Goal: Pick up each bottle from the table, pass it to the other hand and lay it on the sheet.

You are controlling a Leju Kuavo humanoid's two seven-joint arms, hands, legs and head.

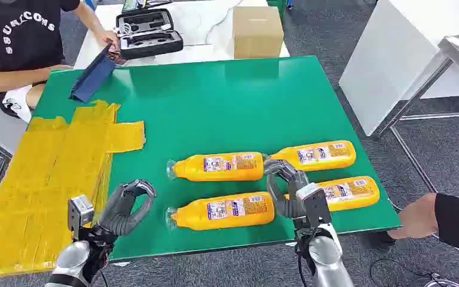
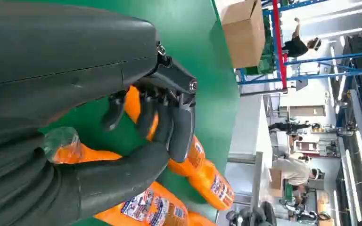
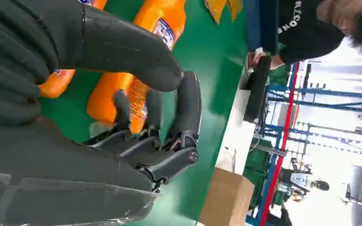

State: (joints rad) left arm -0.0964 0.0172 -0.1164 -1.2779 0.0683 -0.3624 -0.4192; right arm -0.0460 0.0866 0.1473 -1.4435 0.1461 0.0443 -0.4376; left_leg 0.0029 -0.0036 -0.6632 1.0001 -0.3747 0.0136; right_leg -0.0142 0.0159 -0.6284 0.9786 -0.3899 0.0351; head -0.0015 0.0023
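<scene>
Four orange bottles lie on the green table [image 1: 215, 101]: far left [image 1: 218, 167], far right [image 1: 320, 155], near left [image 1: 224, 210] and near right [image 1: 349, 191]. The yellow sheet [image 1: 42, 179] covers the table's left side. My right hand [image 1: 287, 188] hovers among the bottles, at the base end of the near left one, fingers curved and the index fingertip meeting the thumb, gripping nothing. In the right wrist view the right hand [image 3: 155, 108] has a bottle [image 3: 118, 94] beyond its fingers. My left hand [image 1: 125, 206] is near the front edge by the sheet, curved and empty, with bottles [image 2: 146, 207] beyond it.
A cardboard box [image 1: 257, 31] and an open black case [image 1: 148, 31] sit past the far edge. A blue folder [image 1: 92, 78] stands at the far left corner beside a seated person [image 1: 18, 42]. Another person's hand [image 1: 421, 216] is at the table's near right corner.
</scene>
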